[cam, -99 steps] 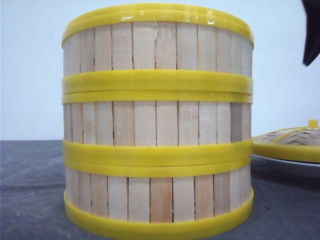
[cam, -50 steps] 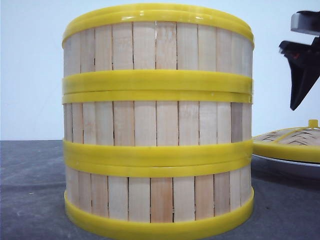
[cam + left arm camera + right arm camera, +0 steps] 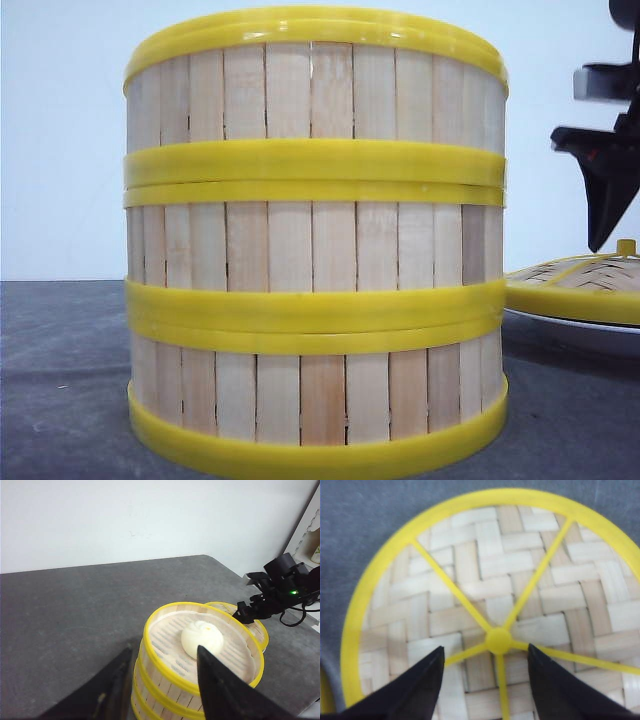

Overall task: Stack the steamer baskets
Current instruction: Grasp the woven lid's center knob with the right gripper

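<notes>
Only the left wrist view shows the bun (atop stacked steamer baskets).

Black gripper, tapered fingers

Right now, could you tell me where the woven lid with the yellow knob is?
The woven lid lies at the front view's right edge, right of the stacked steamer baskets, directly below the open right gripper.

Right gripper points down, fingers spread; left gripper seemingly parted too
</notes>
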Robot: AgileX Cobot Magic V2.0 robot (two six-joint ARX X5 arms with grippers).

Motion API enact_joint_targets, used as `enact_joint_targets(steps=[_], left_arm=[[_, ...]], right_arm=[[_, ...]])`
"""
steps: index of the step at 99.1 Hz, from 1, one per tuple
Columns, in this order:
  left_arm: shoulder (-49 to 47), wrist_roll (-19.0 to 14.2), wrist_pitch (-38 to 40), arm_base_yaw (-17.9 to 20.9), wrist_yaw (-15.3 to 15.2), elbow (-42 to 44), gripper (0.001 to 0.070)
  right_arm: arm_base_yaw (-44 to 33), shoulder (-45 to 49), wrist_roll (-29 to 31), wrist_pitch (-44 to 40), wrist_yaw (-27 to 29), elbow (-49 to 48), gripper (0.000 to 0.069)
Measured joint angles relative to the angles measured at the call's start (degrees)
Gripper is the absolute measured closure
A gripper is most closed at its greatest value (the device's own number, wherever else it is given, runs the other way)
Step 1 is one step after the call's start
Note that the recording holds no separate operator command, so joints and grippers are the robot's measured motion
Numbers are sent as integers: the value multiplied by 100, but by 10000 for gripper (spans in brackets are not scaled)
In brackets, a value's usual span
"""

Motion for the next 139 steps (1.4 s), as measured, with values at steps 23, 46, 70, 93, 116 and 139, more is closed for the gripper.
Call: enact_joint_targets(steps=[23, 46, 70, 93, 116, 139], left_arm=[[0, 2, -7, 0, 0, 0, 477], [0, 2, -26, 0, 0, 0, 477], [0, 0, -24, 0, 0, 0, 477], [0, 0, -24, 0, 0, 0, 477], [0, 0, -31, 0, 0, 0, 477], [0, 0, -35, 0, 0, 0, 477]], right_arm=[[0, 13, -81, 164, 24, 0, 490], [0, 13, -98, 232, 17, 0, 502], [0, 13, -131, 291, -133, 0, 502], [0, 190, -146, 393, -269, 0, 502], [9, 280, -146, 450, -208, 22, 549], [11, 282, -146, 442, -146, 26, 630]])
